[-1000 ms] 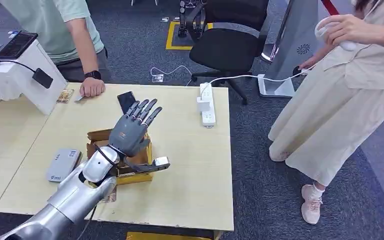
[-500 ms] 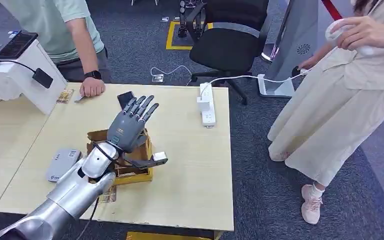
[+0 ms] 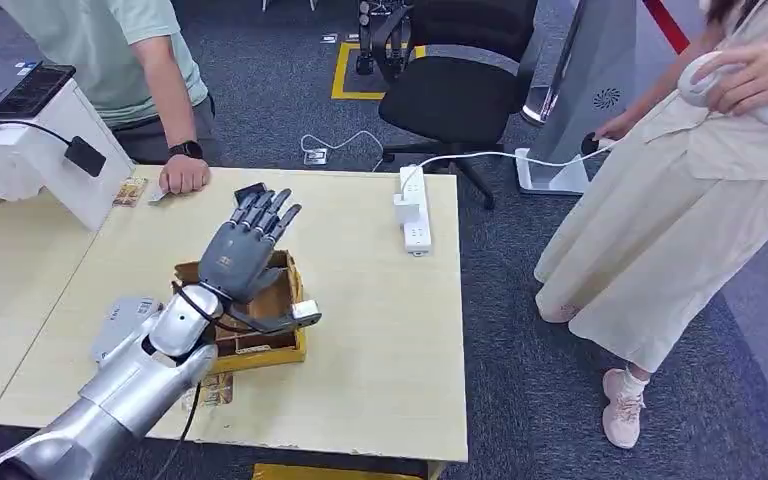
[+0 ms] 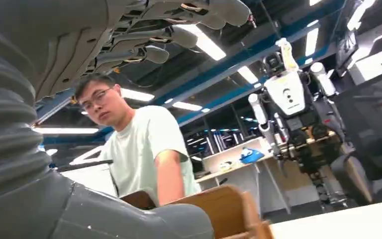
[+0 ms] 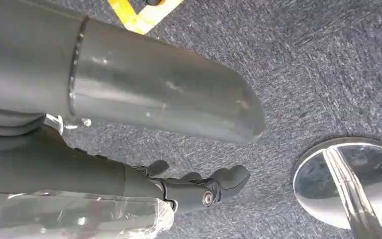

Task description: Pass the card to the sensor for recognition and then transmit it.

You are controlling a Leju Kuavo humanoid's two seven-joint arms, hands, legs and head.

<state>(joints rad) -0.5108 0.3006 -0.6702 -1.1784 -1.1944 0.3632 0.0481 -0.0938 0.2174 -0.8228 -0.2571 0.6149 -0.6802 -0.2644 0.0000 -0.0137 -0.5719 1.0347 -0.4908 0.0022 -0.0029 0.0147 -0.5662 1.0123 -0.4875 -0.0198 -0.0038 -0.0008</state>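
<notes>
My left hand (image 3: 243, 258) hovers over an open cardboard box (image 3: 278, 340) in the middle of the table, tilted upward, fingers spread and straight, holding nothing. In the left wrist view its fingers (image 4: 179, 27) and thumb (image 4: 129, 219) stand wide apart above the box rim (image 4: 229, 206). A small patterned card (image 3: 130, 192) lies at the table's far edge beside a person's fist (image 3: 184, 175). A grey flat reader (image 3: 120, 322) sits left of the box. My right hand (image 5: 199, 188) hangs over the carpet, fingers loose, nothing in it.
A white stand (image 3: 50, 160) with a laptop and a black cabled unit (image 3: 85, 155) is at the far left. A dark flat object (image 3: 250, 190) lies behind my fingertips. A power strip (image 3: 413, 210) is at the far right edge. A second person (image 3: 680, 200) stands right of the table.
My left hand has drifted a little to the left over the box, still spread. The person on the right has moved the white controller further right.
</notes>
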